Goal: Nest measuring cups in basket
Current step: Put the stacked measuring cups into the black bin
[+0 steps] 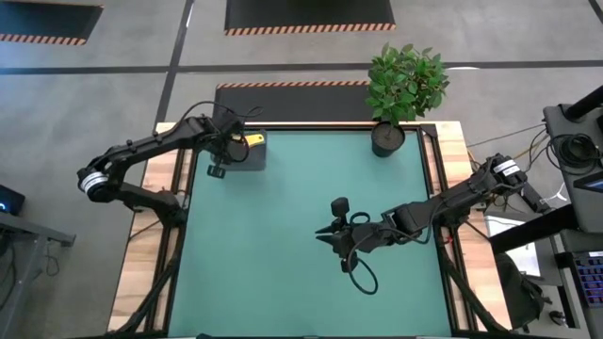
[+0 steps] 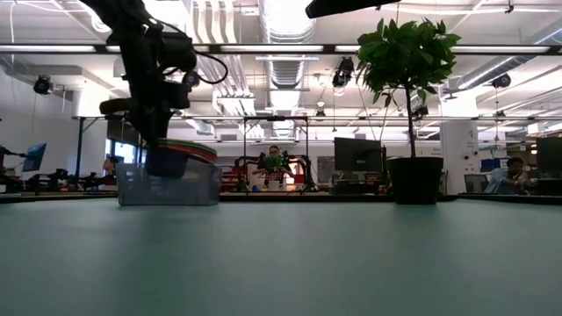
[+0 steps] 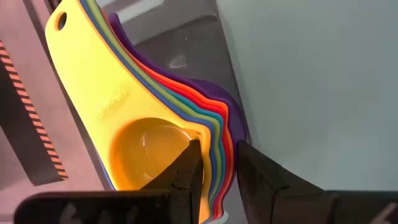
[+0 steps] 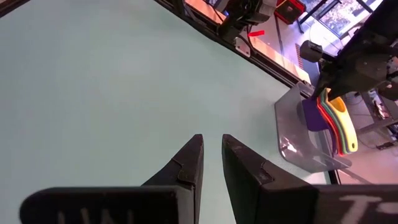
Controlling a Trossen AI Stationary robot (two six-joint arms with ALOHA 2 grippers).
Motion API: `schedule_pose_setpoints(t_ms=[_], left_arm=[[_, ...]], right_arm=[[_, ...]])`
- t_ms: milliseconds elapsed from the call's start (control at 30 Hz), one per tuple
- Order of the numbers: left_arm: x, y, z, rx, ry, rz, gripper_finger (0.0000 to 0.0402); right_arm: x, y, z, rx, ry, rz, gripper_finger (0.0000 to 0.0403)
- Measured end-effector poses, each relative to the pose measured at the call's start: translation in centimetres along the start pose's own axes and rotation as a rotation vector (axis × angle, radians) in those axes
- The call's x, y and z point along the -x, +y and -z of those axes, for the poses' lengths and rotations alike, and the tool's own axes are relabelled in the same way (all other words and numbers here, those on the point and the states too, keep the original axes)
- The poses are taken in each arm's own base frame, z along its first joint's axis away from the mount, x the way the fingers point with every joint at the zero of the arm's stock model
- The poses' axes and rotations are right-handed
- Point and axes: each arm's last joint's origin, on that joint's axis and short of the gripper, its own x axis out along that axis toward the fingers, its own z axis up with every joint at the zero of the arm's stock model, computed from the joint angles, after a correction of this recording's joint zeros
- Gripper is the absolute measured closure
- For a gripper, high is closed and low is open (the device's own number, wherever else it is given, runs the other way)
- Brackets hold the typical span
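My left jaws (image 3: 214, 168) are down in the basket (image 1: 247, 151) at the far left corner of the counter (image 1: 283, 235), open around the rims of the stacked cups (image 3: 186, 112): one finger sits inside the yellow cup's bowl, the other on the outside of the purple rim, with the coloured edges between them. The stack is nested, yellow (image 3: 106, 93) on top, then thin bands of green, blue, red and orange edges fanning out, and purple (image 3: 230, 106) outermost. The handles lie together and point away from my fingers; the yellow one has a hole at its end. From above, only a bit of yellow (image 1: 254, 139) shows beside my left wrist. From counter height, the basket (image 2: 169, 184) stands on the surface, see-through, with the striped cup edges (image 2: 189, 147) rising above its rim under my left arm. My right jaws (image 1: 332, 235) hover over the bare middle of the counter, well apart from the basket, fingers slightly apart with a narrow gap and nothing between them (image 4: 211, 165). Past them I see the basket (image 4: 298, 137) with the cups (image 4: 333, 121) standing in it. A potted plant (image 1: 400, 89) stands at the far edge, right of the basket.
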Motion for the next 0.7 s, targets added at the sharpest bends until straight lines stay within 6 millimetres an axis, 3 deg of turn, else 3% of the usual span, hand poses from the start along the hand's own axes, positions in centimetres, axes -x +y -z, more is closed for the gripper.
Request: schedule_pose_setpoints(t_ms=[700], left_arm=[[-2.6,-0.3,1.1,0.062,0.031,0.023,0.0342]], right_arm=[[0.0,0.0,0.0,-0.005,0.0,0.0,0.0355]])
